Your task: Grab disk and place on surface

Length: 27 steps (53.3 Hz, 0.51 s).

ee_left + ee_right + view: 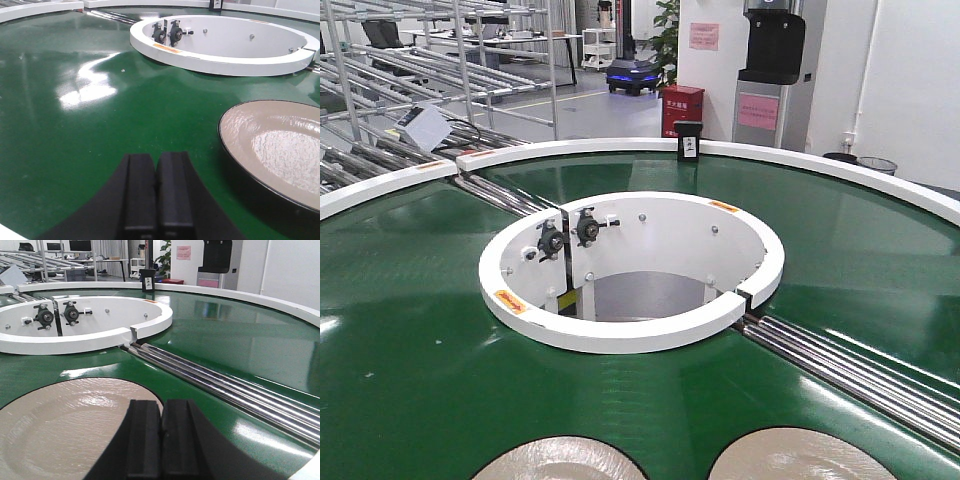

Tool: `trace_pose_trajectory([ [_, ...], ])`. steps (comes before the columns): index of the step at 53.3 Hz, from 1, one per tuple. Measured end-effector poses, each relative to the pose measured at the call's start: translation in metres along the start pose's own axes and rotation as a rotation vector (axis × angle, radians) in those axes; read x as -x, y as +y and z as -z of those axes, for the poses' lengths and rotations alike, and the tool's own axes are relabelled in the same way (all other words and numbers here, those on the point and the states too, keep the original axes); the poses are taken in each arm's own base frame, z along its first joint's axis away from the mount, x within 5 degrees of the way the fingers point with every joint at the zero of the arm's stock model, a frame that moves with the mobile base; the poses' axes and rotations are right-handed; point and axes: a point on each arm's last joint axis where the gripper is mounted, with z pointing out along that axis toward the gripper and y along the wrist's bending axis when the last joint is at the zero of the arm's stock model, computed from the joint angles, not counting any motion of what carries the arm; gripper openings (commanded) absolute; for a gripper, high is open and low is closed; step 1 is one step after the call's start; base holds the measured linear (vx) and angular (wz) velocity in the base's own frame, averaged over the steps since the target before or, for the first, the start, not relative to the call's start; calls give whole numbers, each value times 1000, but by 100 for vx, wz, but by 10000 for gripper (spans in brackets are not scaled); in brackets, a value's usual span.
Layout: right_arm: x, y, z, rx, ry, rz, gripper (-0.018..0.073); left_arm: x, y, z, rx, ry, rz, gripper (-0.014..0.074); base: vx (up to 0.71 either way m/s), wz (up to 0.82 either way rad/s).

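Note:
Two beige, glossy disks lie flat on the green conveyor belt (410, 330) at the near edge of the front view, a left disk (560, 462) and a right disk (800, 455). In the left wrist view my left gripper (156, 156) is shut with nothing in it, low over bare belt, and a disk (280, 145) lies apart to its right. My right gripper (161, 402) is also shut and empty, hovering over the right rim of a disk (65, 425). Neither gripper appears in the front view. The surface is in view.
A white ring (630, 335) with two black bearings encloses the belt's central opening. Steel rollers (860, 370) cross the belt on the right, close to my right gripper (225, 385). A white outer rim (840, 165) bounds the belt, carrying a small black sensor block (688, 142).

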Motion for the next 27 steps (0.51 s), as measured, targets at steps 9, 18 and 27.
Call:
trace_pose_trajectory([
  [9,0,0,0,0,0,0,-8,0,0,0,0,-2,0,-8,0,0],
  [18,0,0,0,0,0,0,-8,2,0,0,-3,-23,0,-8,0,0],
  [27,0,0,0,0,0,0,-8,5,-1,0,-6,-57,1,-8,0,0],
])
